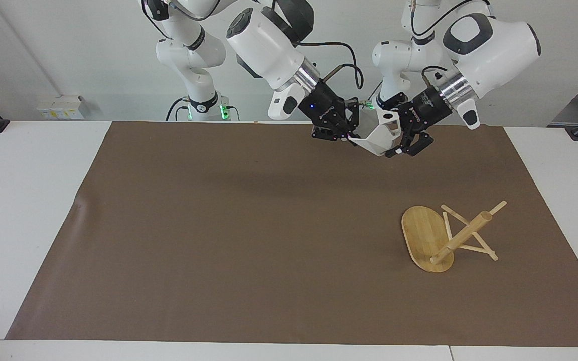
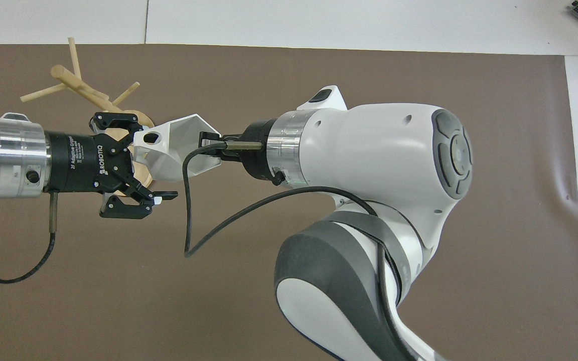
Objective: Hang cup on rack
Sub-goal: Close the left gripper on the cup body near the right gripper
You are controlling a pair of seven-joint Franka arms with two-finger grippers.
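Cup point(image 1: 378, 136): held aloft over the brown mat point(image 1: 219, 225), tipped sideways, mouth toward right hand point(image 1: 350, 136), handle toward left hand point(image 1: 398, 139).
Right hand: pinched shut on cup rim.
Left hand: spread wide around the handle end (contact unclear).
Rack point(image 1: 444, 235): upright on tabletop point(image 1: 28, 200) toward left arm's end, post rising from the oval base.
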